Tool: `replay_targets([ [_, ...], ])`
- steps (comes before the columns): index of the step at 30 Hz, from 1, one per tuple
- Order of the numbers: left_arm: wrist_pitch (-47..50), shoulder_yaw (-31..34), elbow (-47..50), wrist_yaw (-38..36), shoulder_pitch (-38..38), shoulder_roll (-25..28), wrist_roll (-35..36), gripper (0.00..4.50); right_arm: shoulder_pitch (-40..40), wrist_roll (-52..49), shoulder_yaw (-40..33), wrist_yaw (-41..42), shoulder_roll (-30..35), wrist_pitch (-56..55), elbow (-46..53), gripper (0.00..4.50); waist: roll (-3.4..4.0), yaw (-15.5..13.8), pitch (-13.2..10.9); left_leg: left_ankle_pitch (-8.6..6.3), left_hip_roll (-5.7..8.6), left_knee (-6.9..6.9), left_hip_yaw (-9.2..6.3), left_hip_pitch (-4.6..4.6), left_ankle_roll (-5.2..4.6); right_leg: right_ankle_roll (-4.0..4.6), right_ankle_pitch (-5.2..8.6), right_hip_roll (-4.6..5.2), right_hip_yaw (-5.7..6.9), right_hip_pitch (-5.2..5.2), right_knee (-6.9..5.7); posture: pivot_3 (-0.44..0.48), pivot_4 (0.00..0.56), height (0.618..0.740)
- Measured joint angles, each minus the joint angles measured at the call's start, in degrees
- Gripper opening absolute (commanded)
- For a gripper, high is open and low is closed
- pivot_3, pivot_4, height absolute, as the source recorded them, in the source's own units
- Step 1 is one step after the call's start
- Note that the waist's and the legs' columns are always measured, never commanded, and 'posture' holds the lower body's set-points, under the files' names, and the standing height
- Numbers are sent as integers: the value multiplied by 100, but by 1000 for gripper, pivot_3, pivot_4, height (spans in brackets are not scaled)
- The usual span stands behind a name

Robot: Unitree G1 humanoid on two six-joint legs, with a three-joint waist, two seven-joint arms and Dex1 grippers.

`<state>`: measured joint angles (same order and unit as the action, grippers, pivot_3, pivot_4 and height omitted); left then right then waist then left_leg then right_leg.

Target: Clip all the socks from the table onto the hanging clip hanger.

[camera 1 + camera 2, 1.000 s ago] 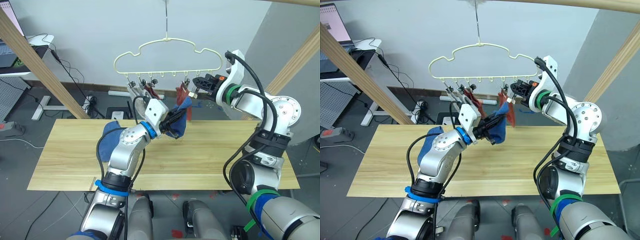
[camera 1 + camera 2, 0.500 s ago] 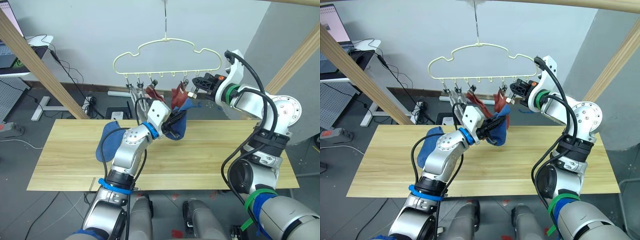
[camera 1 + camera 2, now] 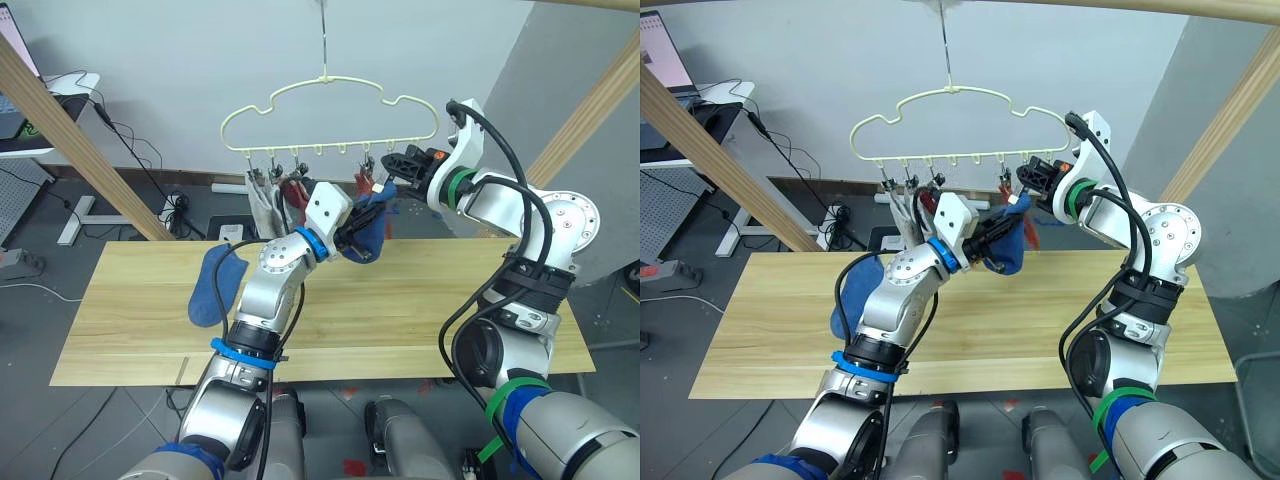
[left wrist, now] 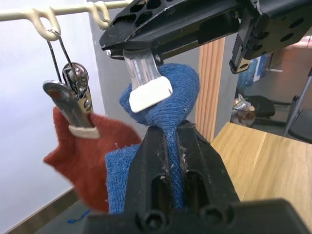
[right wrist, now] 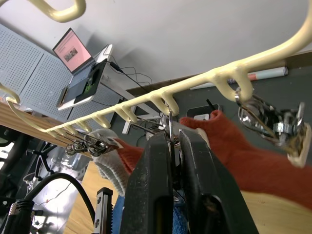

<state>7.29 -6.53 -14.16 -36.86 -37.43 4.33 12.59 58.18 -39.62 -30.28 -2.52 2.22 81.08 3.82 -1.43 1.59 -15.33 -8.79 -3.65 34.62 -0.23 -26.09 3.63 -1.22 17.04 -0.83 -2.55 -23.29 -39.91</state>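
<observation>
While the left gripper [image 4: 168,139] squeezes a blue sock [image 3: 368,228] up under the clip hanger [image 3: 330,112], right gripper [image 5: 174,146] pinching a clip [image 4: 145,83] there, another blue sock [image 3: 213,287] on the table [image 3: 400,300], no readable writing.

I see soft matt knit on the blue sock [image 4: 168,105], shiny metal on its clip [image 4: 141,73], smooth pale-coated hanger wire [image 3: 330,100], and light grained wood on the table [image 3: 420,300].
</observation>
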Motion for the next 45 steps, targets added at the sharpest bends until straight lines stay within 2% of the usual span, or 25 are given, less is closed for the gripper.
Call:
replay_targets([
  [7, 13, -13, -1, -3, -49, -19, 11, 0, -106, 6, 207, 140, 151, -66, 33, 3678, 0, 8, 0, 0, 0, 3, 0, 0, 0, 0, 0, 0, 0, 0, -1, -17, 220, 740],
  [9, 76, -3, -1, -19, -83, -36, 51, 533, -129, 4, 203, 141, 177, -96, 105, 4378, 0, 10, 0, 0, 0, 3, 0, 0, 0, 0, 0, -1, 0, 0, -2, -19, 227, 740],
  [13, 215, 1, -117, -28, -163, -12, 86, 1634, -396, -30, 288, 303, 448, -191, 477, 4384, 0, -3, 0, 0, 2, 6, -7, -6, 0, -1, 0, -1, 4, 0, 0, -26, 232, 740],
  [18, 235, 27, -266, 12, -158, 255, -37, 3055, -1171, 95, 880, 708, 1264, -698, 1300, 4384, 0, 35, 0, -1, 1, 12, -7, -9, -1, -2, 1, -4, 1, -1, -1, -35, 243, 740],
  [22, 388, 35, -149, -13, 14, 478, -37, 4268, -1830, 621, 1566, 819, 1524, -1480, 1621, 4384, 1, 101, 0, 0, -4, 12, -7, -3, -1, -17, 10, -9, -2, -1, -6, -33, 241, 740],
  [23, 445, 48, -122, -18, 59, 508, -28, 4466, -1900, 716, 1657, 817, 1522, -1606, 1627, 4384, 1, 113, 0, 0, -4, 13, -7, -3, -1, -17, 10, -9, -2, -1, -7, -32, 248, 740],
  [27, 1174, 140, 498, -184, 369, 795, 310, 4466, -2198, 1378, 2222, 671, 1392, -2548, 1686, 4384, 0, 145, -1, 0, -3, 16, -9, -3, 0, -21, 12, -8, -2, -2, -8, -29, 249, 740],
  [30, 1917, 259, 1100, -259, 516, 1116, 615, 4500, -2399, 1714, 2532, 571, 1183, -3095, 1736, 3786, 1, 147, -1, 0, -3, 16, -15, -4, 1, -22, 12, -7, 0, -1, -9, -18, 255, 740],
  [33, 2547, 453, 1631, -194, 719, 1376, 835, 4500, -2575, 2040, 2756, 476, 1015, -3499, 1737, 2759, 1, 143, -1, 0, -2, 17, -17, -4, 1, -23, 13, -6, 1, 0, -8, -18, 255, 740],
  [37, 2493, 722, 2442, -11, 1359, 1521, 941, 4500, -2609, 2468, 3050, 355, 851, -3991, 1615, 2759, 0, 132, -1, 0, -4, 17, -16, -2, 1, -20, 12, -2, 0, 0, -9, -3, 260, 740],
  [40, 2625, 996, 2746, -283, 1617, 1683, 1440, 4500, -2608, 2723, 3149, 279, 744, -4357, 1406, 2183, 0, 109, -1, 2, -7, 18, -21, -1, 3, -23, 13, -5, 5, 0, -9, -3, 260, 740],
  [43, 2612, 1217, 2958, -388, 1654, 1719, 1750, 4500, -2601, 2892, 3151, 238, 651, -4600, 1189, 1174, 0, 55, -1, 2, -4, 23, -19, -1, 2, -24, 14, -3, 2, 4, -6, 10, 263, 740],
  [45, 2601, 1299, 3091, -410, 1675, 1784, 1907, 4500, -2557, 3012, 3158, 226, 631, -4722, 978, 1174, 0, 28, -1, 3, -3, 24, -15, 0, 0, -24, 14, -2, -2, 4, -6, 10, 263, 740],
])
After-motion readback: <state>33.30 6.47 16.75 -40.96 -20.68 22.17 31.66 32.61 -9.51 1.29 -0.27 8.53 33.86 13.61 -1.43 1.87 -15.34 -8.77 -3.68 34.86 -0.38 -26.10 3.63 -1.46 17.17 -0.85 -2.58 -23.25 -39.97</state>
